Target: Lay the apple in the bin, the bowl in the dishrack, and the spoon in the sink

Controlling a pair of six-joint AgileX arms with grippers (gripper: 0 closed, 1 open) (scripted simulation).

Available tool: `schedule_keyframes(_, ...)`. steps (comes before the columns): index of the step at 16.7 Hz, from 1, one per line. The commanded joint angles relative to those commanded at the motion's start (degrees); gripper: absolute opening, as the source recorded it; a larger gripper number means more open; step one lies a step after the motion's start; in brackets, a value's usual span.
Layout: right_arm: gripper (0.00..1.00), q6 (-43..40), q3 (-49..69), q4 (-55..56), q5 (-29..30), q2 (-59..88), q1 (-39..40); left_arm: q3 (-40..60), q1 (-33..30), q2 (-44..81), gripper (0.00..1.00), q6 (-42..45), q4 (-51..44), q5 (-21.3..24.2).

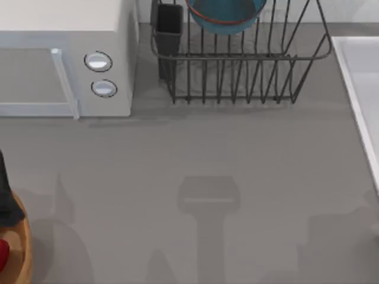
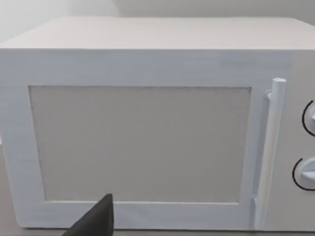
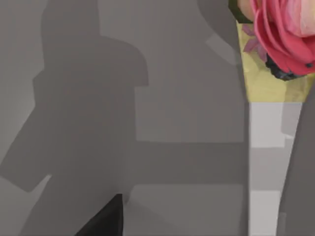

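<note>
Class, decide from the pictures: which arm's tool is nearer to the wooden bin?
Left. The left tool sits over the bin rim at the table left edge. The right tool hangs over bare table, apparently by the sink rim, far right.

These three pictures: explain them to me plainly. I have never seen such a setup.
A two-armed AgileX robot works at a grey table in a computer simulation. The top view looks down at a slant. It shows a white microwave, a wire dishrack with the blue bowl in it, the sink at the right, and at the left the orange bin holding the red apple. The other two pictures come from cameras on the wrists: the left one faces the microwave, the right one looks down at the table.
</note>
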Motion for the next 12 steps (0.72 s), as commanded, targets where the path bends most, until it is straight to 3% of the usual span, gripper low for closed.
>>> schedule_keyframes(10,0.02,0.0,0.0,0.0,0.0,0.0,0.0,0.0,0.0,0.0,1.00,0.0,0.0,0.0)
schedule_keyframes(12,0.00,0.0,0.0,0.0,0.0,0.0,0.0,0.0,0.0,0.0,1.00,0.0,0.0,0.0)
